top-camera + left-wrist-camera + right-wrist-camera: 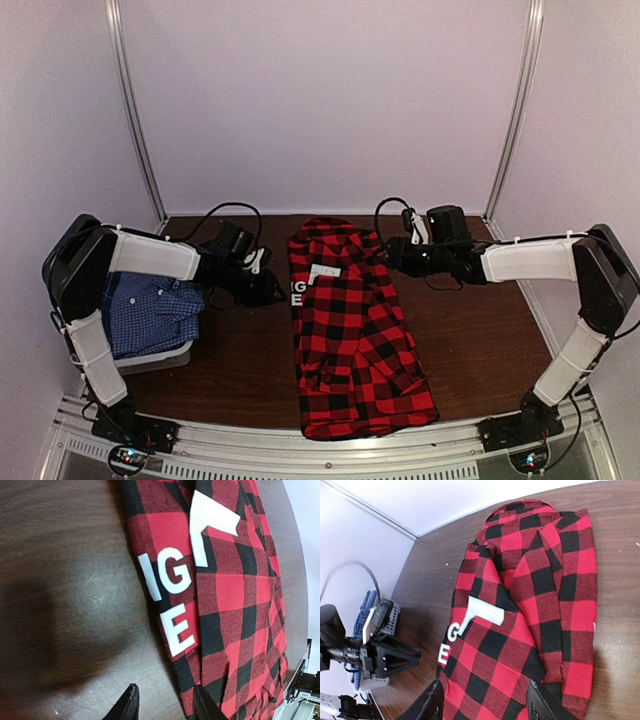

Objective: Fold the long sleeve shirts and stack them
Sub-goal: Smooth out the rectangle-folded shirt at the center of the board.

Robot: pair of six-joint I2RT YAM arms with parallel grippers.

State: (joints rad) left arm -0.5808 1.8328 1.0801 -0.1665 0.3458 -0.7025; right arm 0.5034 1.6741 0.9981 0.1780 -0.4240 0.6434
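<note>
Lying on desk (480,340): red plaid shirt (350,330), folded long and narrow, mid-desk.
Left tool (166,707): jaws apart, holding nothing, by the shirt's left edge.
Right tool (485,707): jaws apart, holding nothing, above the shirt.
Blue check shirt (150,310): in basket (160,357), far left.

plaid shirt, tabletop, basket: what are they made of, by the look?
Plaid shirt: soft woven cloth, likely flannel; matte, creases and drapes, with white printed letters.
Tabletop: dark wood or wood-look laminate; grain streaks, fine scratches, dull sheen.
Basket: pale grey, probably plastic; little shows under the blue shirt.
</note>
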